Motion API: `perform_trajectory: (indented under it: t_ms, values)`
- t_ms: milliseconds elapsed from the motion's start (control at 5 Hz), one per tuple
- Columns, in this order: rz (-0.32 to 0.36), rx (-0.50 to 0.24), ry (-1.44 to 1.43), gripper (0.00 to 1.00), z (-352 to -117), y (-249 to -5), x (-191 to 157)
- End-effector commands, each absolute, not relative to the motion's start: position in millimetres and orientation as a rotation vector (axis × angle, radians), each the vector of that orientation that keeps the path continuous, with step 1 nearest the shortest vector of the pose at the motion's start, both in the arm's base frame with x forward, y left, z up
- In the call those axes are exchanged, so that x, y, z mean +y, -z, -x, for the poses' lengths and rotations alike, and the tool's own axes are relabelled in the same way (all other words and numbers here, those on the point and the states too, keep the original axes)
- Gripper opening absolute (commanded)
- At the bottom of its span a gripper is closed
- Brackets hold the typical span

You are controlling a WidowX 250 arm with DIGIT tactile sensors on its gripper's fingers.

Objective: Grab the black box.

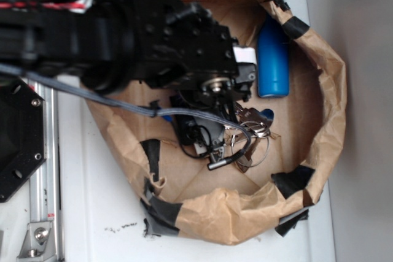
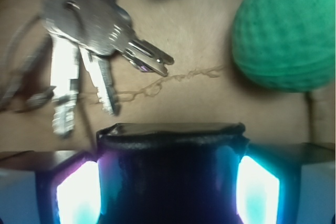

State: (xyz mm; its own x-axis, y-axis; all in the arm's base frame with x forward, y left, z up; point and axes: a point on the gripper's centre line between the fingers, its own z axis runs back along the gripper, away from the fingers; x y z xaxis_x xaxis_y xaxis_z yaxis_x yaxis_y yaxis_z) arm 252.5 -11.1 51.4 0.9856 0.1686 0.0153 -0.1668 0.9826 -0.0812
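The black box [image 2: 170,174] sits clamped between the gripper [image 2: 168,187] fingers [image 2: 76,195] — keys [image 2: 86,45] far left, green ball [image 2: 286,30] far right, bare paper between.

Keys [image 2: 84,40] left of ball [image 2: 286,30] (apart)

A white surface [image 1: 92,200] carries a brown paper nest [image 1: 227,213] patched with black tape [image 1: 161,213]; a black hexagonal plate [image 1: 18,145] lies at nine o'clock.
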Motion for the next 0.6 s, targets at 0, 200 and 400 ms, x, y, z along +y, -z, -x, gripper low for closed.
perform_trajectory:
  t_ms: [0, 200, 400]
  values:
    - [0.129, -0.133, -0.073, 0.0, -270.6, -164.5, 1.9]
    - [0.131, -0.158, -0.078, 0.0, -270.2, -196.3, 5.0]
    - [0.1, -0.13, -0.062, 0.0, -270.1, -193.2, 4.1]
